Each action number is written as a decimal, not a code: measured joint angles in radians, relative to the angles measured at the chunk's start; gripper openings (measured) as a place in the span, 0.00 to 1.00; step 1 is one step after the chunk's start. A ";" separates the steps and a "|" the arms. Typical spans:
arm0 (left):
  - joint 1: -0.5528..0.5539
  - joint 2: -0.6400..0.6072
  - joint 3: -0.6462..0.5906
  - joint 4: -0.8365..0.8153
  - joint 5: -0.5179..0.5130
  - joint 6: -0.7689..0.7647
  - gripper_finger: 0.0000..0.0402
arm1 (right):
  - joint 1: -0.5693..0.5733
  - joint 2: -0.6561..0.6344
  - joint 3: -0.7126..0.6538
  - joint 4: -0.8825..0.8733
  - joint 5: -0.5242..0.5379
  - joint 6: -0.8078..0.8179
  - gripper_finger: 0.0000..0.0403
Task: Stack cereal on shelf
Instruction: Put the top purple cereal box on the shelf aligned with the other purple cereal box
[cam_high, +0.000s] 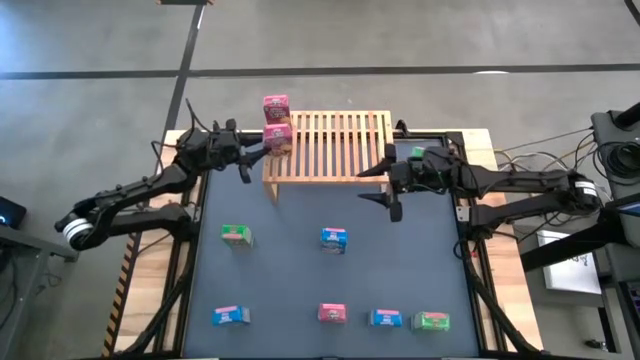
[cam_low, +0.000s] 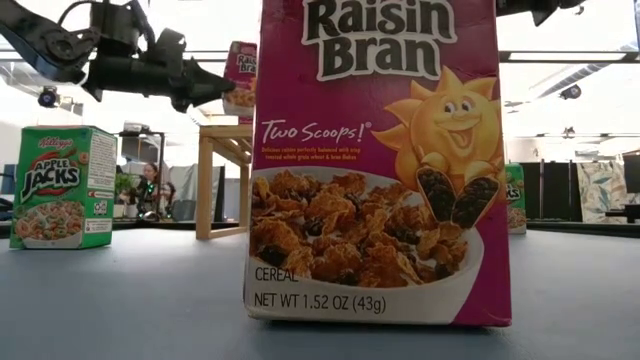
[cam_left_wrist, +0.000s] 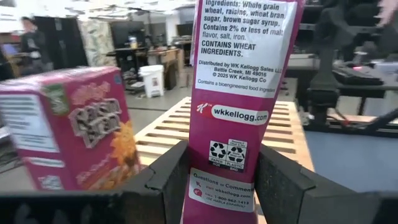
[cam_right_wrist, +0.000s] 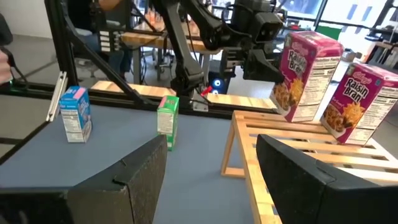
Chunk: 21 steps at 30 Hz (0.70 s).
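The left gripper (cam_high: 262, 150) clamps a glossy pink Raisin Bran box (cam_high: 279, 138) at the slatted wooden shelf's (cam_high: 335, 140) left edge, beside a second pink box (cam_high: 276, 108) standing at that corner. The right gripper (cam_high: 378, 184), fingers apart and empty, hovers by the shelf's front right. Seven cardboard boxes stand scattered across the dark table mat (cam_high: 290, 270), with open room between them.

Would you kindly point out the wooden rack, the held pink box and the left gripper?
wooden rack (cam_high: 335, 145), high view, slatted top.
held pink box (cam_left_wrist: 239, 93), left wrist view, printed side panel.
left gripper (cam_left_wrist: 224, 180), left wrist view, between fingertips.
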<state>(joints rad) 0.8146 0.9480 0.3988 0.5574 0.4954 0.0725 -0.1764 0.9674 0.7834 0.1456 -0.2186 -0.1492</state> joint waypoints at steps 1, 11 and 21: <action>0.007 0.014 -0.001 0.015 0.018 -0.004 0.36 | 0.000 -0.005 -0.003 -0.001 0.000 0.000 0.59; 0.072 0.135 -0.001 0.105 0.067 -0.018 0.36 | 0.000 -0.004 -0.003 -0.005 0.000 0.001 0.59; 0.136 0.223 -0.001 0.217 0.180 -0.086 0.36 | 0.000 0.002 -0.003 -0.010 0.001 0.000 0.59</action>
<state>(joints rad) 0.9502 1.1714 0.3973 0.7745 0.6754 -0.0137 -0.1764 0.9691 0.7803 0.1360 -0.2180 -0.1490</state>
